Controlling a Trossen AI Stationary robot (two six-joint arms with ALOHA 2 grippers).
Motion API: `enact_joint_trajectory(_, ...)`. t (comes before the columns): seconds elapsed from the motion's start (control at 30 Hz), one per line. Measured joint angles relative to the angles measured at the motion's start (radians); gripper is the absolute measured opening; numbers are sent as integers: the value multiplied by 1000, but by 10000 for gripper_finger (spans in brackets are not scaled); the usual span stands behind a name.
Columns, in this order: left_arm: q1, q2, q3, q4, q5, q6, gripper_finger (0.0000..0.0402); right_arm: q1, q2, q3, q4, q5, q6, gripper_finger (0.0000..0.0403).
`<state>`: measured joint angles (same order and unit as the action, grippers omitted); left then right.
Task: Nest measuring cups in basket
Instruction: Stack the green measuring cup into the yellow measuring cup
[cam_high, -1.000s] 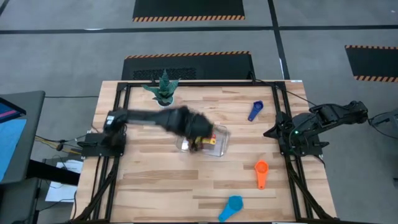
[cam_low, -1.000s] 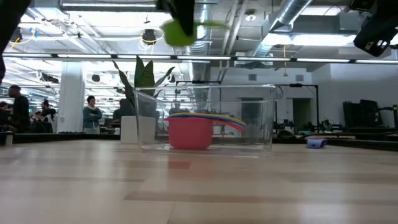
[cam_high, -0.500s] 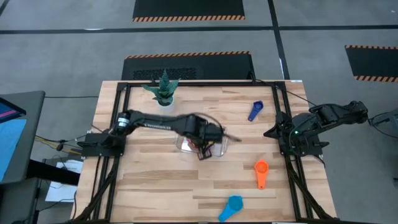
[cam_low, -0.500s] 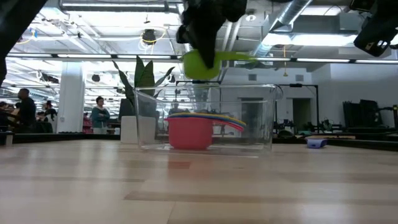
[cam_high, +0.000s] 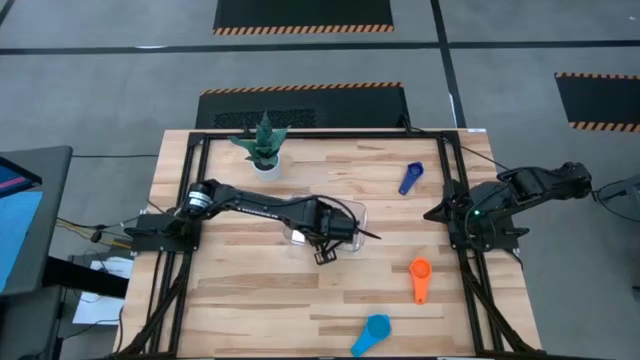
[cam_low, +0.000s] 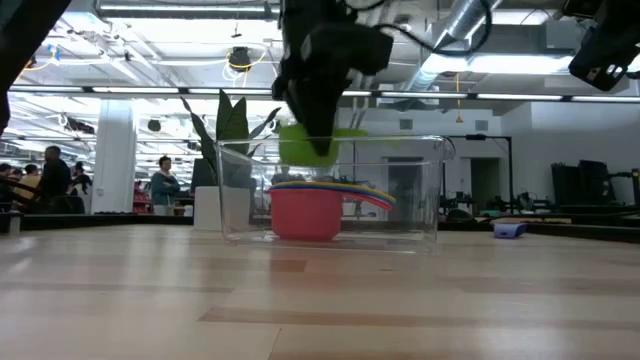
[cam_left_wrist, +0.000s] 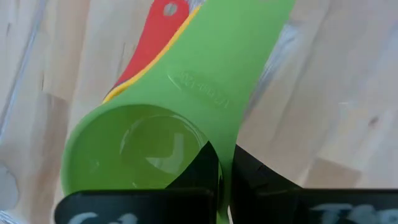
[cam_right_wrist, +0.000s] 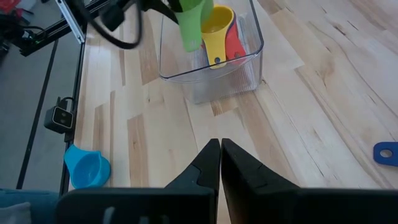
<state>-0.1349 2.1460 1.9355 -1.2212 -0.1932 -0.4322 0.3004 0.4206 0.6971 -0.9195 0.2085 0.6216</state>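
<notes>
Open industrial lab: exposed ceiling ducts (cam_low: 470, 40), hazard-striped floor mats (cam_high: 303, 14), people (cam_low: 160, 185) beyond.

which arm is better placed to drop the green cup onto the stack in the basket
Left. Its end effector already grips the green cup just above the stacked cups in the basket; the right end effector waits at the table edge.

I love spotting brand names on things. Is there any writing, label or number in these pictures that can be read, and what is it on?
Green measuring cup, held in the left hand: raised lettering moulded on its handle, too blurred to read.
No other writing is readable in any view.
</notes>
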Motion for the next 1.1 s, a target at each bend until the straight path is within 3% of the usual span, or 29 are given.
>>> enact_joint_trajectory(0.4,53,0,-57,31,0,60,0,0,0,0,1,-2,0,40)
enact_joint_trajectory(0.53,73,0,-57,33,55,75,1,0,0,0,1,-2,0,40)
enact_joint_trajectory(1.1,81,0,-56,32,83,142,41,0,0,0,0,-2,0,40)
